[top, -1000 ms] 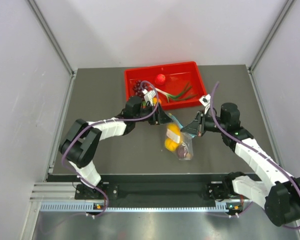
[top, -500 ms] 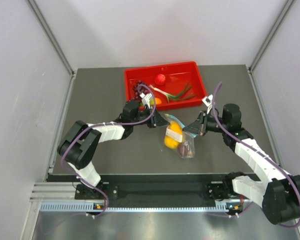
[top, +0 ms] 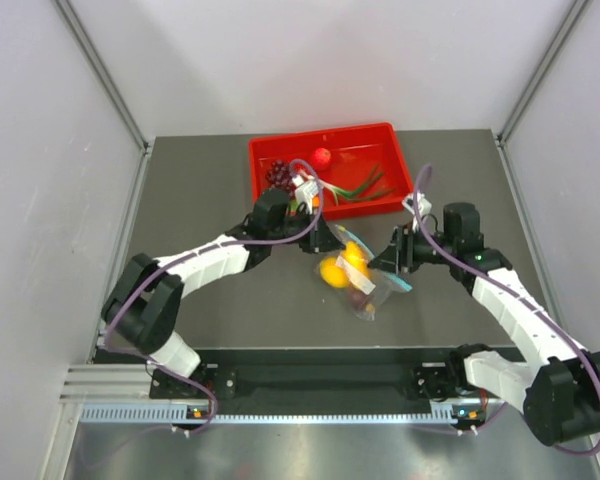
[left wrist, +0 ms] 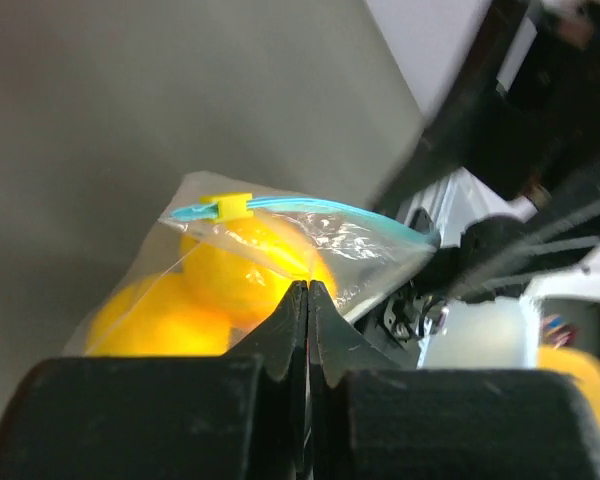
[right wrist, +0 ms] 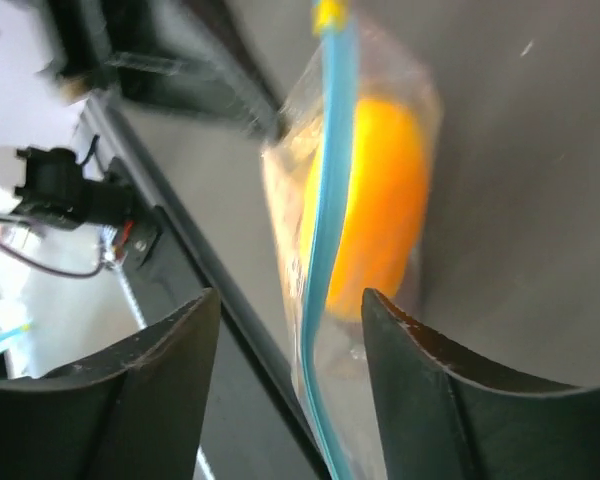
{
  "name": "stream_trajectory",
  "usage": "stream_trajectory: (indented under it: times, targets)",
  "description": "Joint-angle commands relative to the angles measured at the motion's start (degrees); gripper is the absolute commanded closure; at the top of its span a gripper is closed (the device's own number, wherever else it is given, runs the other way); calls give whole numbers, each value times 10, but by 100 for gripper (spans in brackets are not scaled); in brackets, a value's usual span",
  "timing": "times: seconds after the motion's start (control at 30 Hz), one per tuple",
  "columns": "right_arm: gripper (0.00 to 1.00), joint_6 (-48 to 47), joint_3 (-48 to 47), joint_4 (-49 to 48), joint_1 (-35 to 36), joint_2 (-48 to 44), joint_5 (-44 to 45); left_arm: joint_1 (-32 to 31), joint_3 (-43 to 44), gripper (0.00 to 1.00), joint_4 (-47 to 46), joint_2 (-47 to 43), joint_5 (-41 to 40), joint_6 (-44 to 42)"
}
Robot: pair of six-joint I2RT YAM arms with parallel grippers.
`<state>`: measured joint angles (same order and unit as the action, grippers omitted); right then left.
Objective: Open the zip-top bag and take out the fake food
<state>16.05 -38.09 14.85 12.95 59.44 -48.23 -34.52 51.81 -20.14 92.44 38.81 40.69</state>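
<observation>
Editor: Bag first. Where is it?
Photographer: Between the two arms, the zip-top bag spans from the left fingers to the right fingers. The fake food is sealed inside, with yellow pieces bulging just past the left fingers. Whether the bag clears the surface, I cannot tell.
Editor: Who has hold of it?
Photographer: The left fingers are clenched on a fold of clear film just short of the zip strip. The right fingers stand spread, the strip running between them, pinching nothing. By the look of it, one side anchors the pouch so the other can take the strip and pull the mouth apart.
Editor: And the arms?
Photographer: The right arm is folded at the elbow with its wrist aimed inward. The left arm reaches long, its wrist angled toward the bag. Beyond the left fingers sits the red tray.
</observation>
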Motion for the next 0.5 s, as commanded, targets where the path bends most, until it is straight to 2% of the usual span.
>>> stream_trajectory:
  times: [0.0,0.03,0.13,0.23,0.37,0.47]
  targets:
    - [40,-91,-95,86,-6,-13,58,-46,99,100,190,-77,-35,-185]
    - [39,-99,-124,92,-7,-8,66,-52,108,100,246,-86,-47,-200]
    - [38,-109,-171,104,-7,5,88,-65,119,100,292,-106,-59,-237]
    - [41,-123,-193,103,-7,25,99,-70,117,100,304,-119,-66,-250]
    - [50,-128,-207,93,-6,48,96,-74,122,100,317,-120,-67,-253]
    - [52,-128,-212,89,7,52,118,-78,122,100,319,-118,-81,-253]
